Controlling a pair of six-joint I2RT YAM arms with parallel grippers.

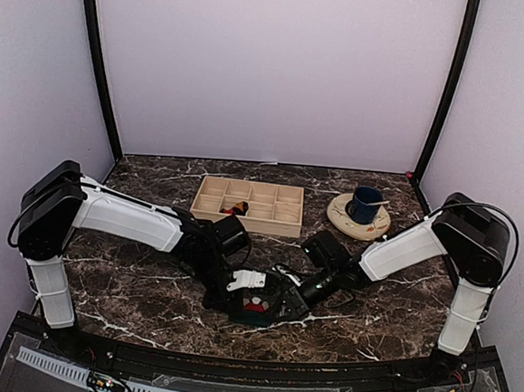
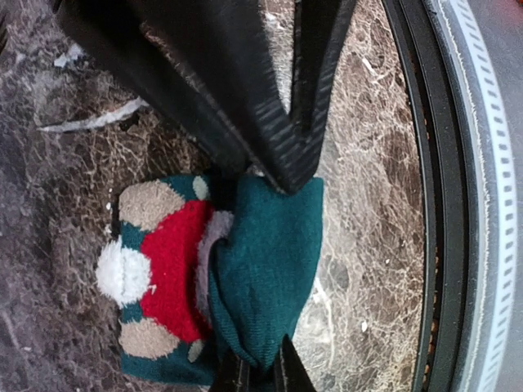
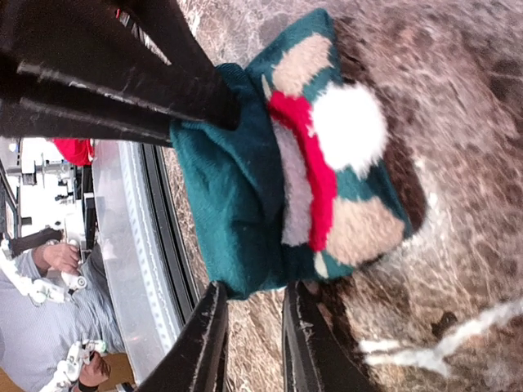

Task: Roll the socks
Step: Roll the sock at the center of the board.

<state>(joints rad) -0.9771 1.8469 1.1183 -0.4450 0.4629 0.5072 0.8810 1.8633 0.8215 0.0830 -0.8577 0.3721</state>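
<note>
Top view: teal sock [image 1: 255,305], folded, on marble table [image 1: 128,285], near the front edge.
Left wrist: left gripper [image 2: 286,175] clenched on the sock's fold.
Right wrist: right gripper [image 3: 202,125] at the sock's edge, jaws parted; grip unclear.

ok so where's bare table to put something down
Bare marble: table front left, between left arm and near edge; front right, below right arm; back left beside the wooden tray. Crowded around the teal sock, front centre.
</note>
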